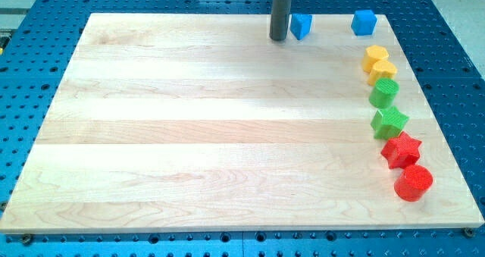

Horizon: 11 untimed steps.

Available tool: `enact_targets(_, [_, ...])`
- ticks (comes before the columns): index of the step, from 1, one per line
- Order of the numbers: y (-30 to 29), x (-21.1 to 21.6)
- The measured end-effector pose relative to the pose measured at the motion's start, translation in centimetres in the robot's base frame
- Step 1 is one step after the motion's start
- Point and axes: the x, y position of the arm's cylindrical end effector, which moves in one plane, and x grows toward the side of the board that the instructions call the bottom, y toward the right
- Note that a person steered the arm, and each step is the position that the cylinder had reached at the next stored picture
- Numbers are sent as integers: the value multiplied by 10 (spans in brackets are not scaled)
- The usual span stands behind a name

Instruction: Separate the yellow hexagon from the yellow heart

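Two yellow blocks touch each other at the view's right: one yellow block (374, 56) above, the other yellow block (383, 70) just below it. Which is the hexagon and which the heart I cannot make out for sure. My tip (279, 39) is at the view's top centre, far to the left of both yellow blocks. It stands just left of a blue block (301, 26), close to it.
A second blue block (364, 21) lies at the top right. Below the yellow pair run a green cylinder (384, 93), a green star (389, 122), a red star (401, 149) and a red cylinder (413, 183). The wooden board (189, 128) lies on a blue perforated table.
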Motion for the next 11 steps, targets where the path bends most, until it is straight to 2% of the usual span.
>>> enact_targets(2, [52,-1])
enact_targets(3, [62,17])
enact_targets(5, [218,43])
enact_targets(6, [218,88])
enact_targets(8, [51,52])
enact_targets(9, [89,68])
enact_targets(11, [89,66])
